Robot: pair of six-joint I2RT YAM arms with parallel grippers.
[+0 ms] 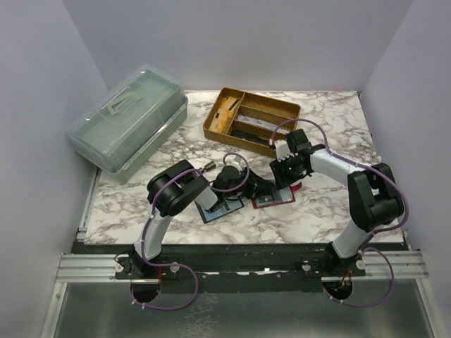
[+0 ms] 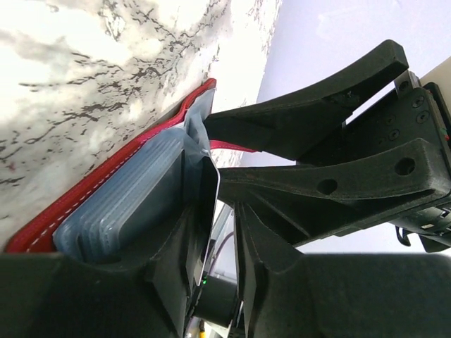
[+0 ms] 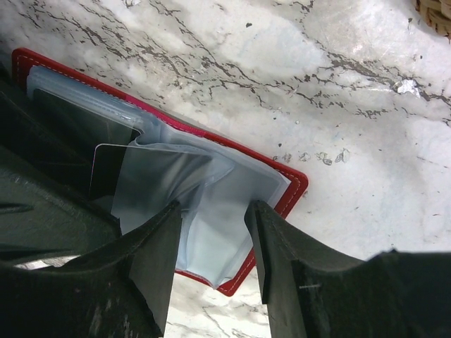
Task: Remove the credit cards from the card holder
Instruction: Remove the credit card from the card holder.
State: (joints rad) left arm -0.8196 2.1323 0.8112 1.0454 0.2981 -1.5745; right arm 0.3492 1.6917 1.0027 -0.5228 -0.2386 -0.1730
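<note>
The red card holder point(image 1: 268, 202) lies open on the marble, its clear sleeves point(image 3: 211, 190) fanned upward. A dark credit card point(image 3: 106, 169) with a pale edge sticks out of one sleeve. In the left wrist view that card point(image 2: 210, 190) stands edge-on against one finger of my left gripper point(image 2: 224, 225); a gap shows between it and the other finger. More clear sleeves point(image 2: 120, 211) sit stacked in the holder point(image 2: 106, 176). My right gripper point(image 3: 215, 211) is open, its fingertips resting on the loose sleeves near the holder's red rim point(image 3: 292, 186).
A clear box with a green lid point(image 1: 130, 120) stands at the back left. A wooden divided tray point(image 1: 250, 116) sits at the back centre. A flat blue-grey wallet point(image 1: 222, 209) lies under my left arm, and a small dark object point(image 1: 209, 167) beside it. Walls enclose the table.
</note>
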